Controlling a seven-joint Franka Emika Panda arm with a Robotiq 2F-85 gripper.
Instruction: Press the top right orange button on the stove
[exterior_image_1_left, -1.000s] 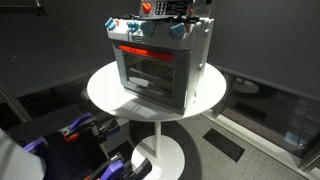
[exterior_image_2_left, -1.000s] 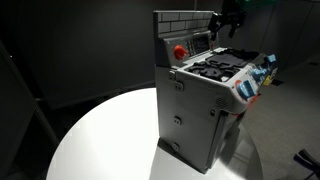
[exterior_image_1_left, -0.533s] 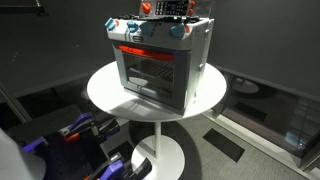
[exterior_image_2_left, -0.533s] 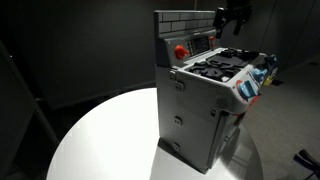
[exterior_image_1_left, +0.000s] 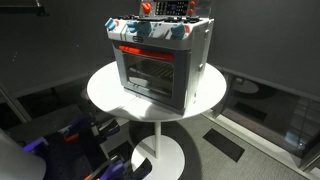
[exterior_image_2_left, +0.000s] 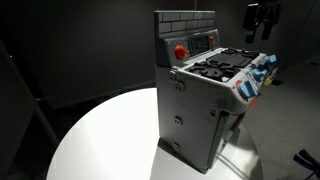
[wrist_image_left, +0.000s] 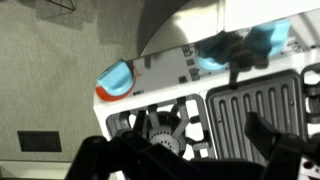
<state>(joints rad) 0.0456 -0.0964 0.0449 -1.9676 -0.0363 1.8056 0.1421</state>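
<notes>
No contact w/ the stove (exterior_image_2_left: 195, 105) right now. In an exterior view the tool (exterior_image_2_left: 262, 18) hangs high at the right, past the front edge of the cooktop and well apart from the back panel (exterior_image_2_left: 185, 22), where a round red-orange button (exterior_image_2_left: 181, 52) sits. Nothing on the button shows whether it's been pushed, so I can't tell. My read: if the press is left to do, the whole approach remains, i.e. travel to the panel, line up on the top right button, push in. Which button is the "top right" one isn't clear at this res. The tool looks wide and holds nothing: in the wrist view its dark fingers (wrist_image_left: 285, 150) sit far apart at the bottom edge, w/ burners and a teal knob (wrist_image_left: 117, 78) showing beyond them. The stove stands upright on its base, about mid on the round white surface (exterior_image_1_left: 105, 92), toward the right side in the exterior view that shows its flank. The box is taller than wide, so its long axis is vertical. The glass door (exterior_image_1_left: 150, 72) and red strip face near-left in the frontal exterior view. The back panel rises along the far edge of the top, its button face turned toward the door side.
</notes>
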